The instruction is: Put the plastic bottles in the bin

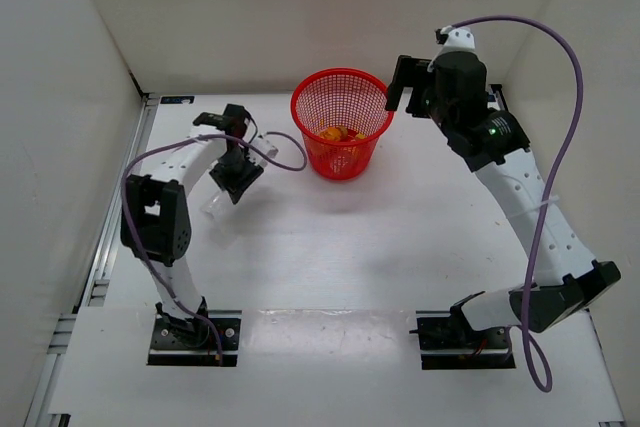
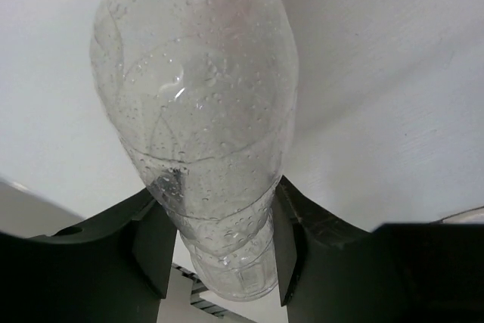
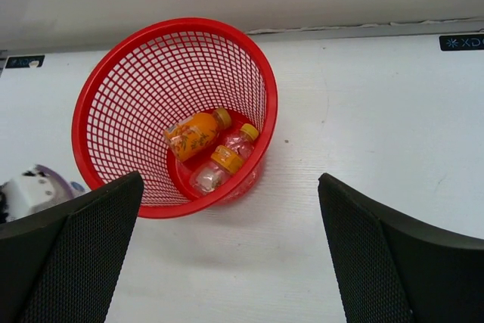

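A clear plastic bottle point(image 2: 197, 111) is pinched by the left gripper point(image 2: 219, 251) near the bench's left edge for carrying to the red mesh bin point(image 3: 136, 96) at the far edge, beside which the right gripper point(image 3: 231, 247) is held spread.

In the bin point(image 3: 128, 111), small bottles point(image 3: 197, 134); left of it, longer bottle point(image 2: 197, 111).
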`<state>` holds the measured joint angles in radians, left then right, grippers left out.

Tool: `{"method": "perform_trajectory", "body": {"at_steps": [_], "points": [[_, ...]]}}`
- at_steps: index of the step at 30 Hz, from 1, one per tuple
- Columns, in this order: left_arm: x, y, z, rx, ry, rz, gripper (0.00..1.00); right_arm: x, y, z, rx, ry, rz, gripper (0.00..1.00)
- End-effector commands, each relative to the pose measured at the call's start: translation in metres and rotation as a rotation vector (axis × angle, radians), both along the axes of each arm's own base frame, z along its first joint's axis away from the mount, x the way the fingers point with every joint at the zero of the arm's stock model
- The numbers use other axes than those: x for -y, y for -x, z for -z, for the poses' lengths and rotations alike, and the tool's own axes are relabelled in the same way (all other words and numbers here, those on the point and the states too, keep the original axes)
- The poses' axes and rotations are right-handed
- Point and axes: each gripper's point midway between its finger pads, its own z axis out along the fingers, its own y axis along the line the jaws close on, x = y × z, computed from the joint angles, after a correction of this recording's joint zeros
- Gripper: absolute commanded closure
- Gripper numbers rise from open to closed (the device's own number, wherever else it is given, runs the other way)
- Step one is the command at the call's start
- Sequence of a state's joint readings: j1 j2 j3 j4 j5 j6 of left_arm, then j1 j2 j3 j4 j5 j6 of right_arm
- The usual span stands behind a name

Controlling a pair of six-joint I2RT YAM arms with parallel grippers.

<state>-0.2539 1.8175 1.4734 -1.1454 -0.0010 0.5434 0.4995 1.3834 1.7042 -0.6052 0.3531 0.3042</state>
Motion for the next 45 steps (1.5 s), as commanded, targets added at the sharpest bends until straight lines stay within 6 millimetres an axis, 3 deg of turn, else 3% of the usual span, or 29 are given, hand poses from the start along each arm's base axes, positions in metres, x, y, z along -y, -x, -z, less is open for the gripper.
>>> {"method": "perform_trajectory", "body": {"at_steps": [1,2,4,5,7,8,9,12,14,15,17,18,21,22,23,25,29,31,35,38,40,41,43,45], "points": [[-0.004,-0.027,-0.078,0.225,0.077,-0.057,0.90,0.013,0.005,-0.013,0.047,-0.043,0.034,0.01],[-0.005,-0.050,-0.117,0.358,0.101,-0.087,0.90,0.017,0.006,-0.011,0.041,-0.049,0.046,0.01],[-0.008,-0.078,-0.163,0.528,0.105,-0.133,0.90,0.026,0.009,0.001,0.020,-0.058,0.077,0.01],[0.001,-0.102,-0.215,0.715,0.161,-0.164,0.90,0.029,0.011,0.005,0.013,-0.057,0.096,0.01],[0.014,-0.120,-0.268,0.918,0.209,-0.173,0.90,0.038,0.016,0.019,-0.012,-0.066,0.130,0.01],[0.034,-0.124,-0.287,0.992,0.254,-0.150,0.90,0.040,0.018,0.024,-0.022,-0.075,0.145,0.01],[0.051,-0.134,-0.324,1.118,0.326,-0.127,0.90,0.041,0.021,0.029,-0.030,-0.070,0.145,0.01],[0.117,-0.148,-0.356,1.169,0.492,-0.009,0.86,0.047,0.033,0.039,-0.040,-0.086,0.163,0.01],[0.152,-0.155,-0.361,1.160,0.577,0.018,0.86,0.055,0.038,0.051,-0.062,-0.084,0.201,0.01],[0.171,-0.169,-0.362,1.169,0.607,0.044,0.86,0.059,0.043,0.049,-0.049,-0.087,0.210,0.01],[0.205,-0.173,-0.356,1.153,0.658,0.091,0.84,0.067,0.053,0.050,-0.051,-0.098,0.236,0.01],[0.219,-0.181,-0.343,1.138,0.660,0.103,0.84,0.070,0.055,0.050,-0.048,-0.096,0.244,0.01],[0.255,-0.178,-0.315,1.086,0.658,0.166,0.76,0.082,0.069,0.055,-0.056,-0.097,0.286,0.01],[0.261,-0.180,-0.293,1.046,0.632,0.166,0.73,0.084,0.073,0.054,-0.054,-0.097,0.286,0.01],[0.264,-0.179,-0.283,1.034,0.611,0.173,0.70,0.087,0.076,0.056,-0.057,-0.091,0.294,0.01],[0.261,-0.178,-0.260,0.988,0.577,0.168,0.61,0.092,0.083,0.055,-0.049,-0.091,0.304,0.01],[0.260,-0.165,-0.245,0.942,0.564,0.169,0.27,0.097,0.090,0.058,-0.055,-0.073,0.310,0.01],[0.261,-0.154,-0.242,0.928,0.558,0.190,0.00,0.097,0.090,0.058,-0.055,-0.073,0.309,0.01],[0.255,-0.142,-0.237,0.943,0.476,0.180,0.00,0.091,0.090,0.051,-0.048,-0.096,0.275,0.01],[0.255,-0.134,-0.246,0.972,0.452,0.180,0.00,0.088,0.089,0.054,-0.058,-0.094,0.267,0.01],[0.249,-0.133,-0.262,1.017,0.436,0.150,0.00,0.089,0.091,0.051,-0.051,-0.099,0.267,0.01],[0.249,-0.129,-0.284,1.062,0.448,0.136,0.00,0.090,0.093,0.049,-0.043,-0.104,0.266,0.01],[0.224,-0.126,-0.327,1.171,0.422,0.044,0.00,0.090,0.096,0.048,-0.044,-0.108,0.257,0.01],[0.201,-0.121,-0.348,1.233,0.367,-0.006,0.00,0.088,0.100,0.054,-0.060,-0.088,0.229,0.01]]}}
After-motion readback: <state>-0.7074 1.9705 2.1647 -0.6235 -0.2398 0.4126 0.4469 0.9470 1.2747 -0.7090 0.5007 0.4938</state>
